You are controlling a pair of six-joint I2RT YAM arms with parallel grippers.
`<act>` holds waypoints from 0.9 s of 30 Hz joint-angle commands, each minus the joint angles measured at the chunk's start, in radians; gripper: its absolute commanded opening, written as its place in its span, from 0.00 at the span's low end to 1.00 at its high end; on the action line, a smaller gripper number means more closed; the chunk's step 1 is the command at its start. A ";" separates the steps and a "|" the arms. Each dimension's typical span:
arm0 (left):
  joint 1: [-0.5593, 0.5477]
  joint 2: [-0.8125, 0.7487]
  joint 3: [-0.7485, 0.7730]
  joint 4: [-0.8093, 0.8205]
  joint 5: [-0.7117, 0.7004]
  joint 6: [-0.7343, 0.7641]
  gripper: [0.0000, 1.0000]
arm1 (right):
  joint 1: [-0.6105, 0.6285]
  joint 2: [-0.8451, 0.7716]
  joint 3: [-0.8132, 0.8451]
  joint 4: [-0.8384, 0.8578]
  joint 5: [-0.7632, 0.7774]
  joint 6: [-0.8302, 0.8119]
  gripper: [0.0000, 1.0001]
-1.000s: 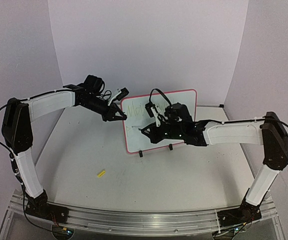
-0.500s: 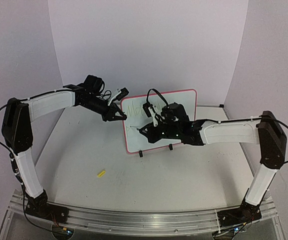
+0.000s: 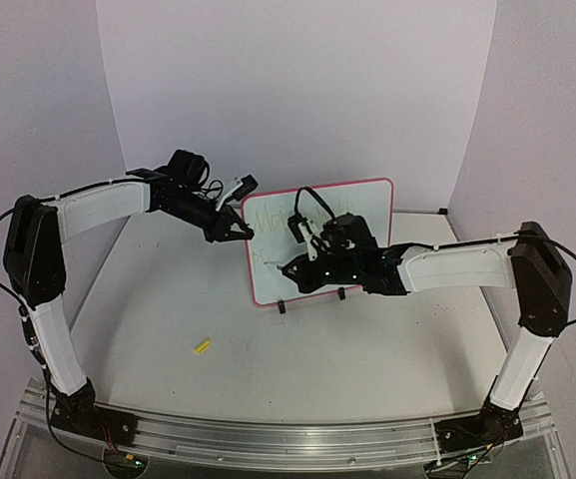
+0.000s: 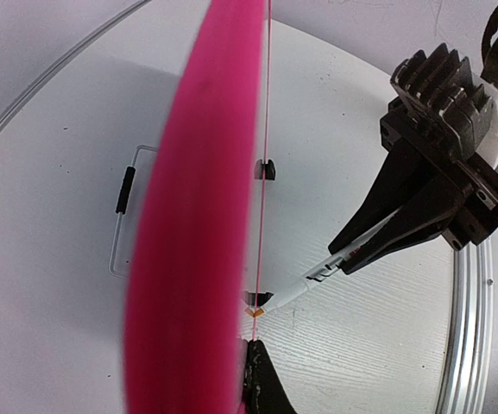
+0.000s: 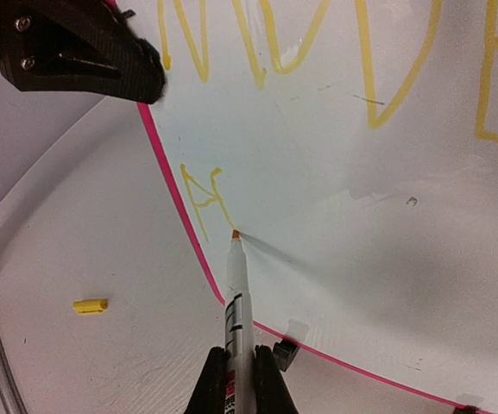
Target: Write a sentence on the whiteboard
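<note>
The right pincer (image 5: pixel 240 366) is writing while the left pincer (image 3: pixel 240 234) is steadying the whiteboard (image 3: pixel 369 205).
The board is standing upright on the worktop (image 3: pixel 168 329), seemingly light and tippy, so the left is clamping its left edge. The right, clamped on the marker (image 5: pixel 236 297), is touching its tip beneath the sentence (image 5: pixel 374 121), finishing a letter.

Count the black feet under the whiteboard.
2: one foot beneath the lower left corner of the whiteboard, the other foot further right along its bottom edge, beside the right arm. More could hide behind that arm.
</note>
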 commanded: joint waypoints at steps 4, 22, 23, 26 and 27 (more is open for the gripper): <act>-0.002 -0.002 -0.012 -0.037 -0.127 0.081 0.00 | -0.005 -0.024 -0.007 0.011 0.096 0.003 0.00; -0.004 -0.002 -0.013 -0.036 -0.128 0.081 0.00 | -0.005 -0.090 0.015 0.021 0.123 -0.025 0.00; -0.004 -0.002 -0.013 -0.037 -0.128 0.080 0.00 | -0.005 -0.093 0.012 0.024 0.122 -0.024 0.00; -0.004 -0.002 -0.014 -0.036 -0.128 0.080 0.00 | -0.004 -0.102 0.007 0.032 0.121 -0.022 0.00; -0.004 -0.001 -0.013 -0.036 -0.128 0.080 0.00 | -0.005 -0.104 0.007 0.033 0.121 -0.022 0.00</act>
